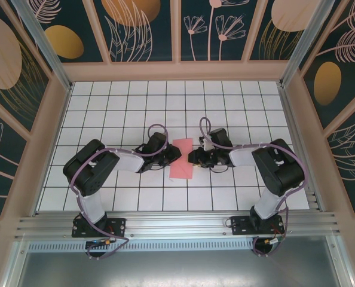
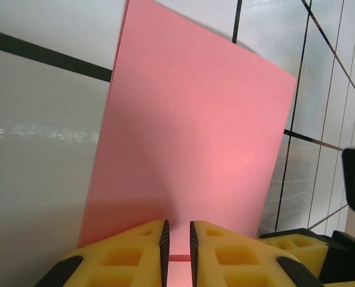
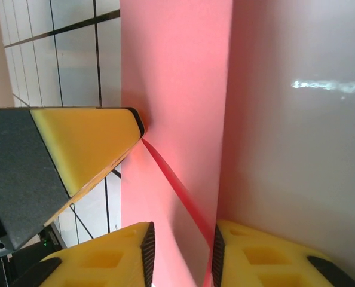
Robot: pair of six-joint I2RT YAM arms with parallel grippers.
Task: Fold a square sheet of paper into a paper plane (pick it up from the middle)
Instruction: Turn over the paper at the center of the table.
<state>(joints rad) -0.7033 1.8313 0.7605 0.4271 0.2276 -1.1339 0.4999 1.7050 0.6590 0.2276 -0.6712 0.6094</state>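
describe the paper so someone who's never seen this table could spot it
On the white grid table, look at the middle, between the left hand and the right hand. The sheet of paper lies there, a salmon-pink rectangle. Nothing else here is pink.

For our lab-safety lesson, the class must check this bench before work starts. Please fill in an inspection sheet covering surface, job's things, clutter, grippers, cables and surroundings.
Surface: glossy white tiled table with dark grid lines.
Job's things: one pink paper, a narrow rectangle from above, between the two grippers; not yet a plane.
Clutter: nothing seen.
Grippers: left gripper has its jaws almost closed with the paper's edge in the gap, grip unclear; right gripper has its jaws apart with paper showing between them.
Cables: purple cables loop along both arms.
Surroundings: walls painted with plants; metal rail at the near edge.
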